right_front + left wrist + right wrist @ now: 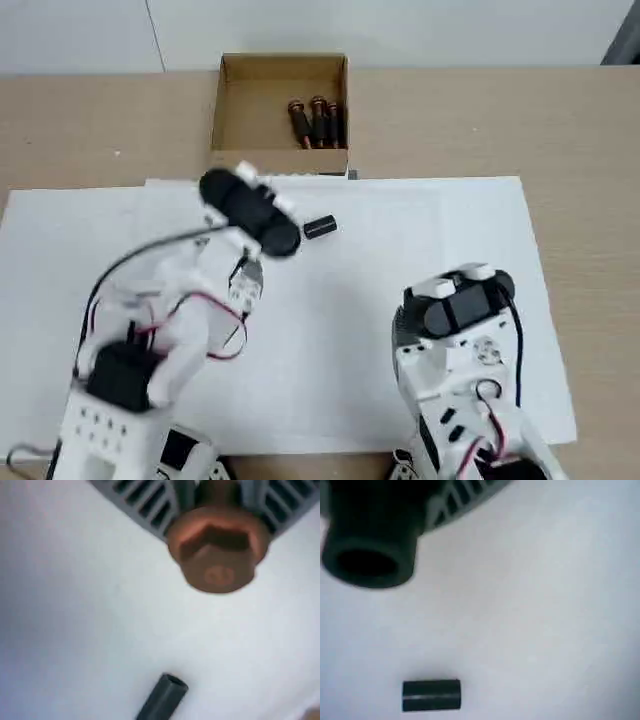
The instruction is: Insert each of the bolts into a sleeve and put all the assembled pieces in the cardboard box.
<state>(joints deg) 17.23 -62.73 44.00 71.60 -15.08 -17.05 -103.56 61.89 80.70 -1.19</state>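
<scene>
Holding a copper bolt (217, 555) clamped between its jaws, the left gripper (216, 492) is hanging over the white paper (400, 230) just in front of the cardboard box (228, 110). The bolt's hex head is pointing toward the wrist camera. Three assembled pieces (318, 122) are lying side by side inside the box, against its right wall, so that share of the job is looking finished.

The right gripper (405, 510) is sitting well back from the box and appears to be gripping a black sleeve (367, 552), whose open end is facing the camera. A second, loose sleeve (319, 227) is lying on the paper near the box's front right corner, just beside the left arm and touching neither gripper.

Judging from this, the fourth pairing is only now being set up: the held bolt is not yet going into either sleeve, and no joined piece is waiting to be boxed. No spare bolt is showing for the loose sleeve.
</scene>
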